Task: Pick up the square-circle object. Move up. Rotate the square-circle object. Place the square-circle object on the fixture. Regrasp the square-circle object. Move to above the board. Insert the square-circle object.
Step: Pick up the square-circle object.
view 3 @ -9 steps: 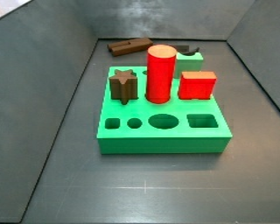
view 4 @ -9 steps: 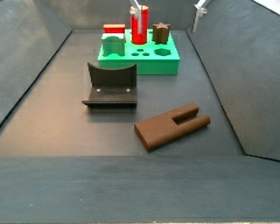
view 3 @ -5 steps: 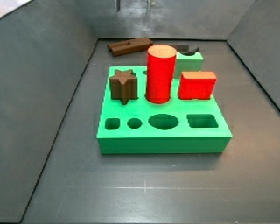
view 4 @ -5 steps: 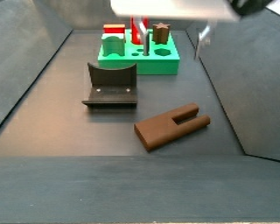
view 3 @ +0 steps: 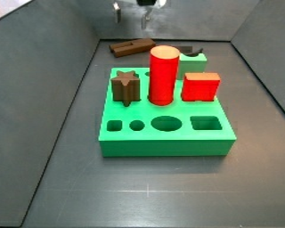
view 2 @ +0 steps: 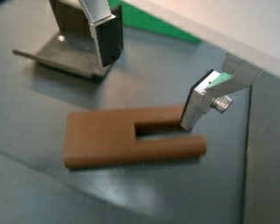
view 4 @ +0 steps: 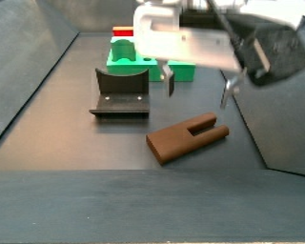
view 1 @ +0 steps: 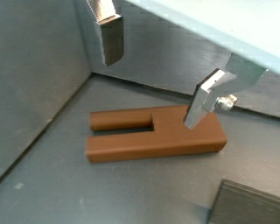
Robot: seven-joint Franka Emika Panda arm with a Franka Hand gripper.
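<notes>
The square-circle object (view 4: pixel 189 138) is a dark brown bar with a slot cut into one end. It lies flat on the grey floor, also seen in a side view (view 3: pixel 131 47) and in both wrist views (view 1: pixel 154 140) (view 2: pixel 130 138). My gripper (view 4: pixel 197 88) hangs open just above it, empty, one finger (view 1: pixel 112 42) well clear and the other (view 1: pixel 206 98) over the bar's solid end. The fixture (view 4: pixel 121 92) stands beside the bar. The bright green board (view 3: pixel 169 134) lies beyond it.
On the board stand a red cylinder (view 3: pixel 164 75), a red cube (view 3: pixel 201 86) and a brown star peg (view 3: pixel 125 87). Grey sloping walls (view 4: pixel 263 86) close in the floor on all sides, one of them near the bar.
The gripper has come down from the top of the scene and now hangs low over the brown bar. The bar, the fixture and the board have not moved.
</notes>
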